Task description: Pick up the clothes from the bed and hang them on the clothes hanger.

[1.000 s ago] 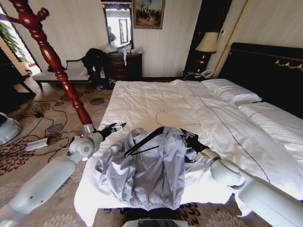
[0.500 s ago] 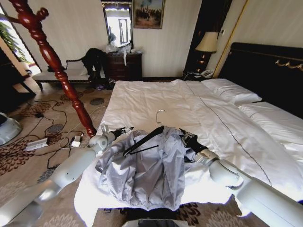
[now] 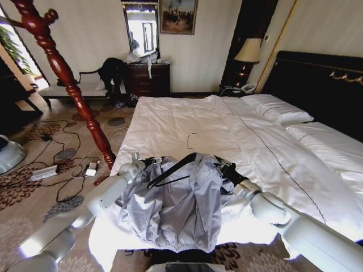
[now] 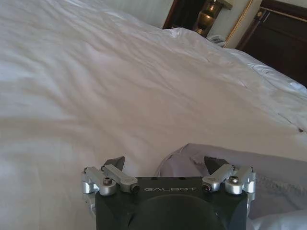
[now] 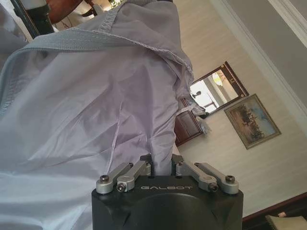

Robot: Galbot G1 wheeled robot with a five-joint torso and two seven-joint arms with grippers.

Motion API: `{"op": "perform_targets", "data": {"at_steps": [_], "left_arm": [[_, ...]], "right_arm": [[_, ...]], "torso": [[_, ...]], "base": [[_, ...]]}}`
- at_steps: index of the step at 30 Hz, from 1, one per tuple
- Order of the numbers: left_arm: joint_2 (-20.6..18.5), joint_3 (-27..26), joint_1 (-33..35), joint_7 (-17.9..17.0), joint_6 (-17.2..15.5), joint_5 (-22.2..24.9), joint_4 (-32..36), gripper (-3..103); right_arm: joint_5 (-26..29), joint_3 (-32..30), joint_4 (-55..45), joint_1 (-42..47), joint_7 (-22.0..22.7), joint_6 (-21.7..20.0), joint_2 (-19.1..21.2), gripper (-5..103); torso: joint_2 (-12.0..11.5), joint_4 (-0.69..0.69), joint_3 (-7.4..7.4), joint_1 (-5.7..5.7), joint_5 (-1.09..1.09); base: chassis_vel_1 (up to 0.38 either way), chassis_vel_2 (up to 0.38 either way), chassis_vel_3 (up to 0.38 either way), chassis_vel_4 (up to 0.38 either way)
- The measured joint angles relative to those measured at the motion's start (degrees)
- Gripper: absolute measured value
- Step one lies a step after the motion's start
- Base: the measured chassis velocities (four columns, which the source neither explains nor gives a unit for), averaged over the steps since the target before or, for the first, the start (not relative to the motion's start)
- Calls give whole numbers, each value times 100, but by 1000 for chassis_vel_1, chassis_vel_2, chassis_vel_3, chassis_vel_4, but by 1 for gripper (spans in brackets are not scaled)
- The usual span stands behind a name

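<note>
Here the left gripper (image 4: 164,165) hangs with its fingers spread wide, nothing between them, just beside the left shoulder edge of the light grey jacket (image 3: 176,207) and above the white duvet (image 4: 96,96) of the bed (image 3: 187,122). The jacket lies crumpled near the foot end of the bed, front open. On its upper part rests the black clothes hanger (image 3: 170,169), tilted, its silver hook (image 3: 191,139) pointing toward the far side of the bed. At the jacket's right shoulder, the right gripper (image 5: 160,167) has its fingers pressed together, pinching the grey fabric.
</note>
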State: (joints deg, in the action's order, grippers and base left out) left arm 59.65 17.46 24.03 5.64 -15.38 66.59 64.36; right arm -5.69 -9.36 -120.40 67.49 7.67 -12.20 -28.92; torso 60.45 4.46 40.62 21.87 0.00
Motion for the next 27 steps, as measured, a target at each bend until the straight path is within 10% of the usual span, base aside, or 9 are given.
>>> {"op": "perform_targets", "data": {"at_steps": [27], "left_arm": [[-9, -54, 140, 0, 242, -31, 75, 2]], "right_arm": [[-215, 42, 134, 55, -20, 101, -1, 17]], "torso": [[0, 0, -1, 0, -1]], "base": [[0, 0, 0, 0]]}}
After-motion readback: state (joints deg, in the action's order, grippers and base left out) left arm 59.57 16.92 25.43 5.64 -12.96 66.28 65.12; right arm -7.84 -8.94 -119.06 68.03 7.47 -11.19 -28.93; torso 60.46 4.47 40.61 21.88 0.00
